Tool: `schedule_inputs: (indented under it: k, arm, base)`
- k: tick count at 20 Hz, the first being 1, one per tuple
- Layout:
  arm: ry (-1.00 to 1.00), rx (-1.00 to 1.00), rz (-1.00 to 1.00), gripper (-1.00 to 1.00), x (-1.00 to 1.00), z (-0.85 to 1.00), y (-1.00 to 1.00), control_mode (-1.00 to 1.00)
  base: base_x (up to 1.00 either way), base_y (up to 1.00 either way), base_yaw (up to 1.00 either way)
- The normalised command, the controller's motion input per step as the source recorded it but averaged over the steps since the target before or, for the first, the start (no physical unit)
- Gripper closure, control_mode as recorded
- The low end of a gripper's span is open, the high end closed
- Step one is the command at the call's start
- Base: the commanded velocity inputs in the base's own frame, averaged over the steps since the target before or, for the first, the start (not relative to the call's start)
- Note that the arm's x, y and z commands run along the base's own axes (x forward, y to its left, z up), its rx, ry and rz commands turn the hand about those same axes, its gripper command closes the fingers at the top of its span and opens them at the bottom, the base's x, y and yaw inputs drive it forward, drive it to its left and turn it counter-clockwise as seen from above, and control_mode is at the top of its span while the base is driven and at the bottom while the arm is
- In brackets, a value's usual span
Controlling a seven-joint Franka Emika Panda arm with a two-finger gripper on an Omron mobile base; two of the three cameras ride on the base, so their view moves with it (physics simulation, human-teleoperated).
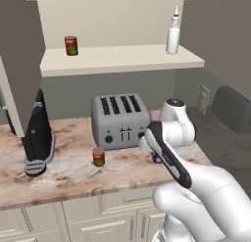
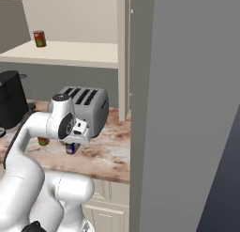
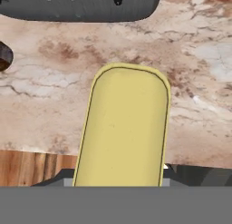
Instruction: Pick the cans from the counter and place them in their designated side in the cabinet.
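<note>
Kitchen: marbled counter (image 1: 73, 175) w/ 4-slot toaster (image 1: 120, 121), coffee maker (image 1: 38, 135), wall cabinet (image 1: 122, 60) above.

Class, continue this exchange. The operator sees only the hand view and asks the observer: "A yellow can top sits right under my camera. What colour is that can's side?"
Observer: Blue. The right base view shows the blue can just below the gripper, in front of the toaster.
Operator: Is anything on the cabinet shelf?
Observer: Yes, a red-brown can stands near its left end and a white squeeze bottle near its right end.
Operator: And the dark thing at my left edge?
Observer: A second red-brown can, upright on the counter, with a green label patch.
</note>
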Motion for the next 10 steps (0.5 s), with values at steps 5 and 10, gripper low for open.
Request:
schedule_inputs:
  k: [5, 10]
  arm:
    - [-0.03, 0.0, 0.0, 1.0, -0.39, 0.39, 0.0, -1.0]
    - [-0.05, 0.0, 0.0, 1.0, -0.35, 0.41, 0.0, -1.0]
  base:
    - [0.0, 0.0, 0.0]
    - [0.0, 0.0, 0.0]
